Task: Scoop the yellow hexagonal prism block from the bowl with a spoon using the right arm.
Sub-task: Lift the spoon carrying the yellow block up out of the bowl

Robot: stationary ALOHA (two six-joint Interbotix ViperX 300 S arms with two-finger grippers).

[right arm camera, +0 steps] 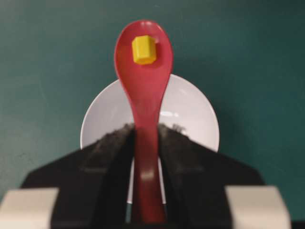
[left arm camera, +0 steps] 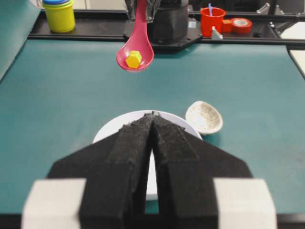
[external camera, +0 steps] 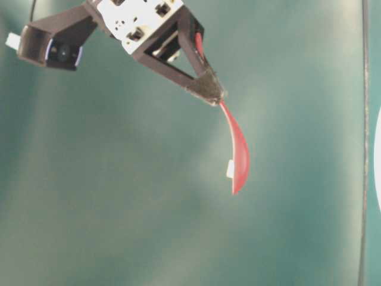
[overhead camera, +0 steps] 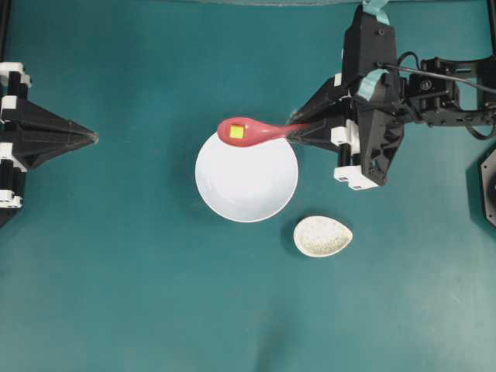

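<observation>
My right gripper (overhead camera: 294, 132) is shut on the handle of the pink-red spoon (overhead camera: 246, 132) and holds it in the air above the far rim of the white bowl (overhead camera: 246, 182). The yellow hexagonal prism block (overhead camera: 236, 132) lies in the spoon's scoop. In the right wrist view the block (right arm camera: 143, 49) sits in the scoop of the spoon (right arm camera: 144, 67) with the bowl (right arm camera: 190, 114) below, and the gripper (right arm camera: 146, 131) clamps the handle. In the left wrist view the spoon (left arm camera: 136, 52) carries the block (left arm camera: 134, 58) above the bowl (left arm camera: 109, 131). My left gripper (left arm camera: 152, 117) is shut and empty at the left edge (overhead camera: 91, 136).
A small speckled off-white spoon rest (overhead camera: 322, 236) lies right of the bowl, toward the front. In the left wrist view a yellow cup stack (left arm camera: 59, 14), a red cup (left arm camera: 212, 20) and a red tape roll (left arm camera: 241, 24) stand on the black frame at the far edge.
</observation>
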